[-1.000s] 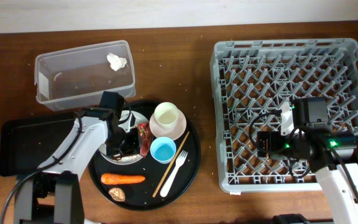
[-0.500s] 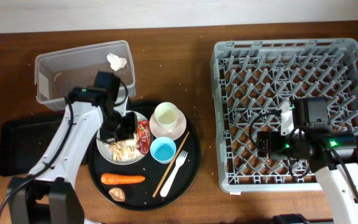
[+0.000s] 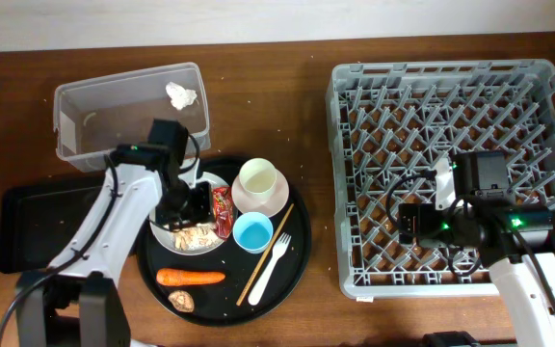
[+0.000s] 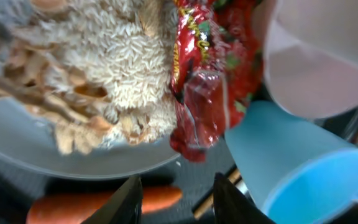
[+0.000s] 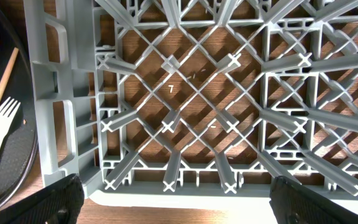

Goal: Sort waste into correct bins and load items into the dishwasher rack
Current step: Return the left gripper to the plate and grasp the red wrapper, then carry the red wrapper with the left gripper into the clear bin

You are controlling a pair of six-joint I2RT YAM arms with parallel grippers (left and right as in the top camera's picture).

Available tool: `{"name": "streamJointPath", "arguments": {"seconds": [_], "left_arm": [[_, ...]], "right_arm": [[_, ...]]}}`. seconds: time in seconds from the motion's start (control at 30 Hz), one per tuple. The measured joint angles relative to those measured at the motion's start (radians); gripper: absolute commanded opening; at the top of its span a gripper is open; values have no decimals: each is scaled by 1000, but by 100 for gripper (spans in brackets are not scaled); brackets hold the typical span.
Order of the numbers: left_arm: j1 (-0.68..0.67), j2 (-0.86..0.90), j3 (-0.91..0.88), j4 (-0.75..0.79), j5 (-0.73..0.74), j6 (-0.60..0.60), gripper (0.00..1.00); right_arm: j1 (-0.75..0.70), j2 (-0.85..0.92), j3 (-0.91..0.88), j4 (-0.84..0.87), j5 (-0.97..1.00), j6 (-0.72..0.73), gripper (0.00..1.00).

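My left gripper (image 3: 193,206) hovers over the white plate (image 3: 167,234) on the round black tray, open, with nothing between its fingers (image 4: 129,200). The plate (image 4: 48,152) carries beige food scraps (image 4: 98,68) and the red wrapper (image 4: 204,81), which lies just ahead of the left gripper (image 4: 179,202). A cream cup (image 3: 258,178) sits in the pink bowl (image 3: 277,202), with the blue cup (image 3: 252,232) beside it. Fork (image 3: 276,260), chopstick (image 3: 266,255), carrot (image 3: 191,278) and brown lump (image 3: 182,301) lie on the tray. My right gripper (image 5: 179,205) stands open over the dishwasher rack (image 3: 509,106).
The clear tub (image 3: 94,130) at the back left holds a crumpled tissue (image 3: 181,94). A shallow black rectangular tray (image 3: 37,226) lies left of the round black tray (image 3: 297,241). The rack's near wall (image 5: 166,196) is under my right gripper.
My left gripper has gone from shut to open and shifted slightly over the plate. The right arm has not moved.
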Motion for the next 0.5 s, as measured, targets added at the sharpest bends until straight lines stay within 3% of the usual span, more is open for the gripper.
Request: {"name": "streamJointPath", "arguments": {"seconds": [0.33,0.4,0.5], "left_arm": [[0,0,-175,201,11,-4,35],[0,0,-176,223,25,-4,27],[-2,0,-176,239,34,-7,27]], "right_arm": [[0,0,0,-4,0,-1,99],[0,0,0,-4,0,0,98],[0,0,0,-4,0,0,98]]}}
